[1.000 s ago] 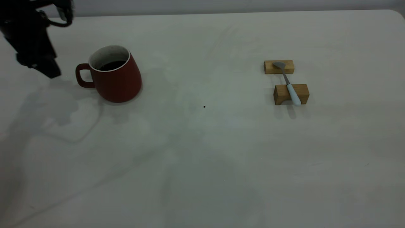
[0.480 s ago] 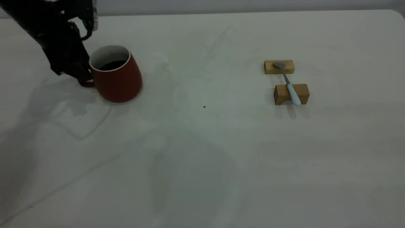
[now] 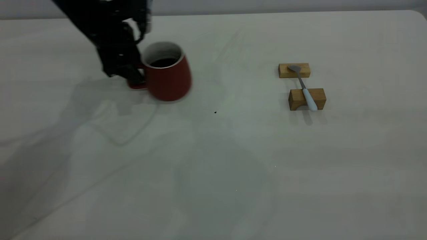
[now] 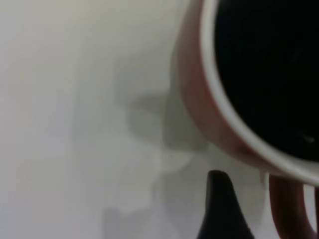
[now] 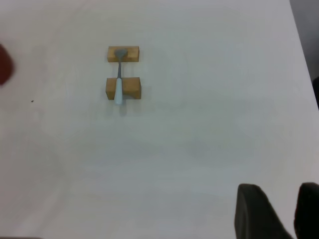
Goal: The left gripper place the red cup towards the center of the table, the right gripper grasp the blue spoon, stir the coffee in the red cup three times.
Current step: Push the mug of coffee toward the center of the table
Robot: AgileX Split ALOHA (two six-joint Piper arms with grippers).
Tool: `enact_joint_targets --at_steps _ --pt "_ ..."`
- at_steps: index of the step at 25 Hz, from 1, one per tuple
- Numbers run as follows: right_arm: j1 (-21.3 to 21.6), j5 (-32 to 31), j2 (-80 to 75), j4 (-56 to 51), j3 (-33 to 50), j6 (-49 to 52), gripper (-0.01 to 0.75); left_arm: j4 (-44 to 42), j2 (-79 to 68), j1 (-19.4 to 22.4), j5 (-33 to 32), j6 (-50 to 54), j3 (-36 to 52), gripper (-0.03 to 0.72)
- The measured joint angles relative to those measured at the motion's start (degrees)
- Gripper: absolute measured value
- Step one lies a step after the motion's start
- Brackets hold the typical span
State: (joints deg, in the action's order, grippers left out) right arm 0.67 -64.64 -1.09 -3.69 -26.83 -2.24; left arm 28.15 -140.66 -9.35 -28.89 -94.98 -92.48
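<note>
Dark red cup (image 3: 168, 75), coffee (image 3: 164, 62) inside, rides beside the left tool (image 3: 133, 77), which grips its handle, short of the counter (image 3: 233, 166) middle. Next: keep pushing it right. The blue spoon (image 3: 304, 88) waits on wooden blocks (image 3: 307, 98), far from the narrowly parted right tool (image 5: 286, 211).

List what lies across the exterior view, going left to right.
left gripper at the cup's handle → red cup holding coffee → small dark speck on the table → blue spoon lying across two wooden blocks.
</note>
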Motion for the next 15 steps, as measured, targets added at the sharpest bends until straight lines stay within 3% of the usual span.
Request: enact_joint_targets --at_steps 9,15 --pt "0.0 0.0 0.0 0.0 0.0 0.0 0.237 2.5 -1.8 -6.8 0.9 0.0 -1.8 0.551" --pt "0.0 0.0 0.0 0.0 0.0 0.0 0.237 2.0 -1.8 -7.6 0.6 2.0 -1.8 0.551"
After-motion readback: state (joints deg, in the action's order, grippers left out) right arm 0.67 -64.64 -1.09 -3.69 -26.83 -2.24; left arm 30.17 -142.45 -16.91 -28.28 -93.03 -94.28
